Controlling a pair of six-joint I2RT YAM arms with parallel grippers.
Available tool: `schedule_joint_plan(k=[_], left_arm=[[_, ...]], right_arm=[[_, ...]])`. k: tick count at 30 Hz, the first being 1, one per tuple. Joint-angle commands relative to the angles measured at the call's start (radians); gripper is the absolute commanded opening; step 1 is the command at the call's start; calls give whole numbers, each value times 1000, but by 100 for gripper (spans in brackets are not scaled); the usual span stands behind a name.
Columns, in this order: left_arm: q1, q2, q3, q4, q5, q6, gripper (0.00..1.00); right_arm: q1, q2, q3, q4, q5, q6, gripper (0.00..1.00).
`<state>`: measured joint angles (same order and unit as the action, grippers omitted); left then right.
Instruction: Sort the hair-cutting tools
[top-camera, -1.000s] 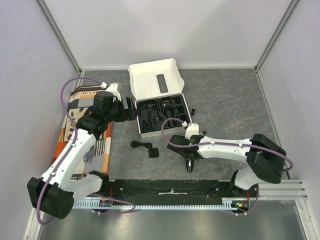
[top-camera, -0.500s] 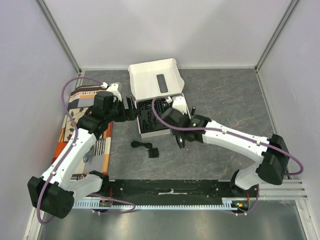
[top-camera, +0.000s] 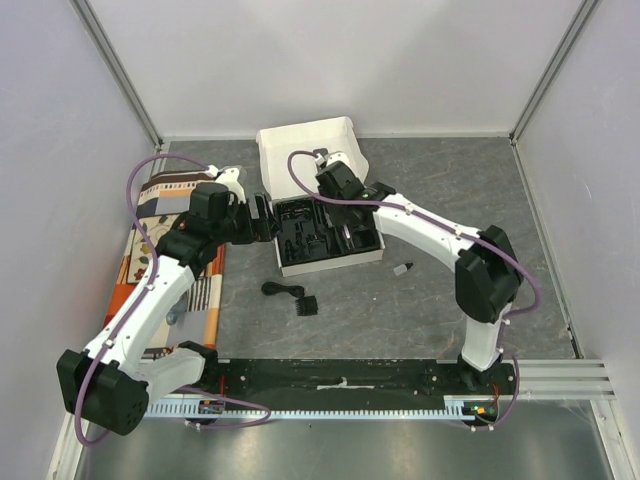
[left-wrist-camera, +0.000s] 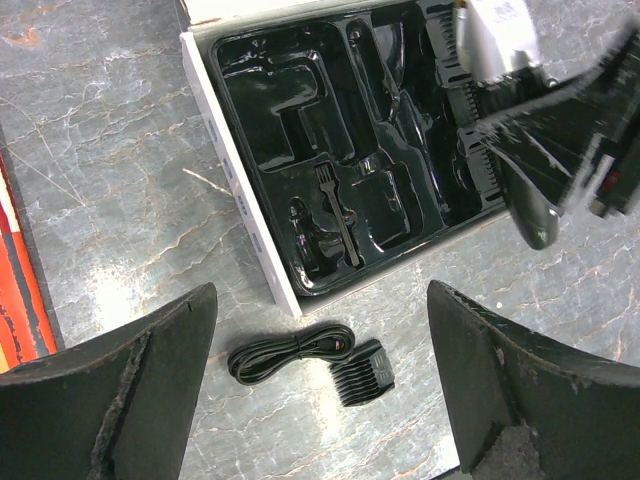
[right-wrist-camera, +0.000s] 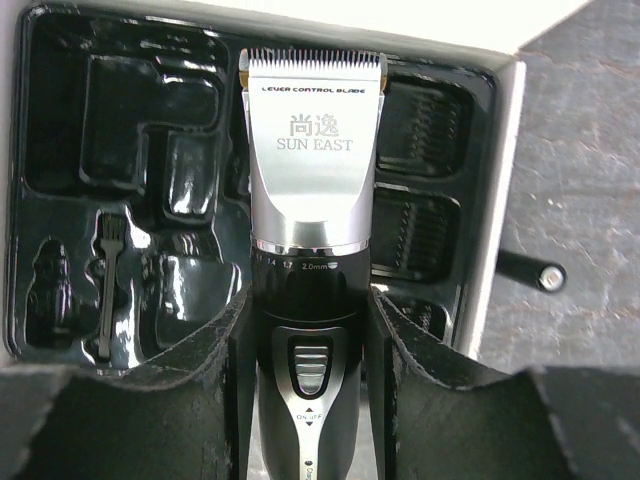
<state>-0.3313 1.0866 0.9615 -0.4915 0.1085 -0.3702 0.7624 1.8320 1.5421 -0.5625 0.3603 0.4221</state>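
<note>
- Right jaws (right-wrist-camera: 310, 380) are clamping the clipper (right-wrist-camera: 312, 200) round its black body, with the silver blade head pointing away. Left jaws (top-camera: 262, 218) are hanging wide apart with nothing in them, just beside the left edge of the white box (top-camera: 300, 150).
- Big change: a second ago the right jaws were carrying the clipper low over the front of the surface (top-camera: 450, 200). Now they're holding it right over the box's black tray (left-wrist-camera: 300, 120).
- So I'm reading this as the clipper heading for its slot and not seated yet.
- Cable (left-wrist-camera: 285, 352) and comb guard (left-wrist-camera: 362, 372) are still lying together in front of the box, untouched, so there's plenty left to sort.
- A small bottle (top-camera: 402, 268) is lying on its side off the box's near right corner. A second ago a small black cylinder was by the box's right side, and it's still there.
- Hard to see: from above, the clipper is sitting partly tucked out of sight under the right jaws, with its tail end showing in front. The left wrist view is blurring it, and its tail end is getting cut off in the right wrist view. I can't tell if it's touching the tray.
</note>
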Motion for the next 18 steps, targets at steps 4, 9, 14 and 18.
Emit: schedule_joint_plan(k=[4, 9, 14, 18], left_arm=[[5, -4, -1, 36, 22, -24, 91], [5, 1, 0, 36, 26, -24, 91], [5, 2, -1, 36, 28, -24, 91], [5, -1, -1, 37, 26, -24, 91]], right_arm=[[-31, 121, 124, 114, -46, -25, 0], [-48, 158, 128, 116, -29, -3, 0], [-58, 179, 102, 127, -37, 20, 0], [-63, 197, 96, 147, -37, 33, 0]])
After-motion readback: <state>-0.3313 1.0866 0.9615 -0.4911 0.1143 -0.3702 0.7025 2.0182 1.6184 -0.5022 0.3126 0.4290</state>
